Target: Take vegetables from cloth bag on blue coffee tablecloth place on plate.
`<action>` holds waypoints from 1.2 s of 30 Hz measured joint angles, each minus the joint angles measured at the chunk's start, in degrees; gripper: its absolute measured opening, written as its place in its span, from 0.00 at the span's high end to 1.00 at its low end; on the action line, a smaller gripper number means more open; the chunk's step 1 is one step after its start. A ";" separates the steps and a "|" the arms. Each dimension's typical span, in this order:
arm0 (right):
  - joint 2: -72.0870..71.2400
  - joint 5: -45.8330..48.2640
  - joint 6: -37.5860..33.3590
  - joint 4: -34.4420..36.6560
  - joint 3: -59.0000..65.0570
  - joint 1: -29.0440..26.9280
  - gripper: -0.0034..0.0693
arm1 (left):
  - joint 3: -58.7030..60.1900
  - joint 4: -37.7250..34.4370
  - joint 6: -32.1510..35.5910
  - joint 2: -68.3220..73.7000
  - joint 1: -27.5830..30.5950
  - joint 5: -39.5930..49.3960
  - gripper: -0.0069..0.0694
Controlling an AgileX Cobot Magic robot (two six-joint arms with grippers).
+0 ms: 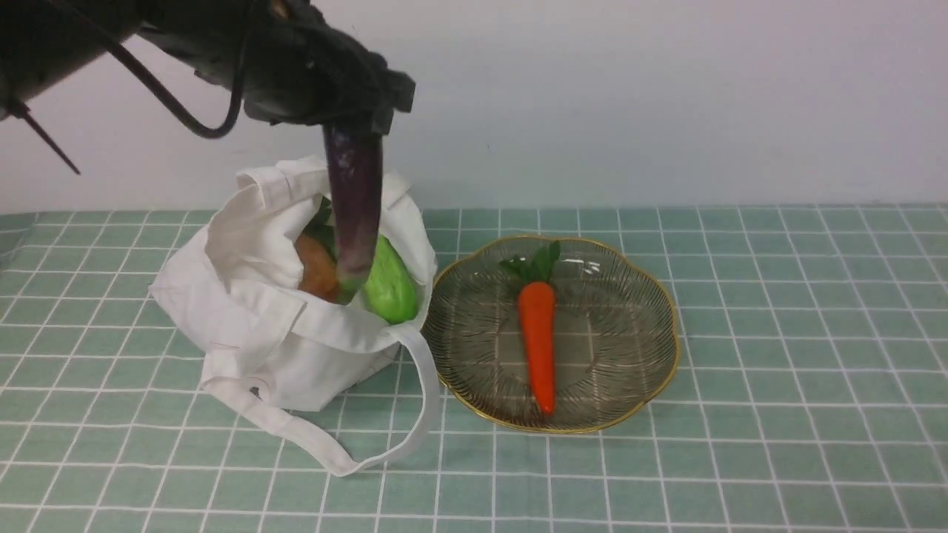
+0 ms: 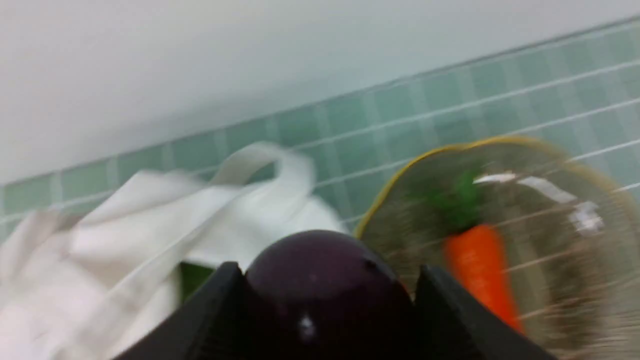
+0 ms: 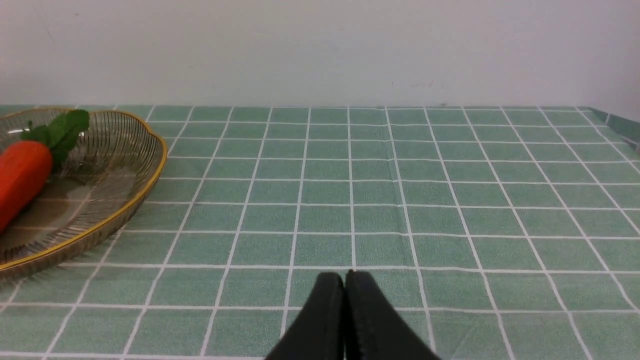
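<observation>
Clamped around the purple eggplant (image 1: 354, 200), the left gripper (image 1: 363, 118) dangles it over the cloth bag (image 1: 252, 318), probably so it clears the fabric before crossing to the plate (image 1: 474, 370) beside the bag, while the right gripper (image 3: 345, 300) is closed on nothing

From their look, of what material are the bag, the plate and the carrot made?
The bag looks like matte woven cotton or canvas: it creases and slumps softly. The plate seems clear, glossy glass, perhaps plastic, see-through and ribbed, with a shiny gold rim. The carrot is probably smooth plastic or coated foam, given its even orange colour.
</observation>
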 joint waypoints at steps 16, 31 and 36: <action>0.00 0.00 0.00 0.00 0.00 0.00 0.97 | -0.05 -15.81 7.57 14.84 -6.49 -8.88 0.41; 0.00 0.00 0.00 0.00 0.00 0.00 0.97 | -0.65 -12.56 5.77 21.84 -6.56 -10.60 0.17; 0.00 0.00 0.00 0.00 0.00 0.00 0.97 | -3.51 -6.19 5.60 18.86 -6.45 -5.11 0.17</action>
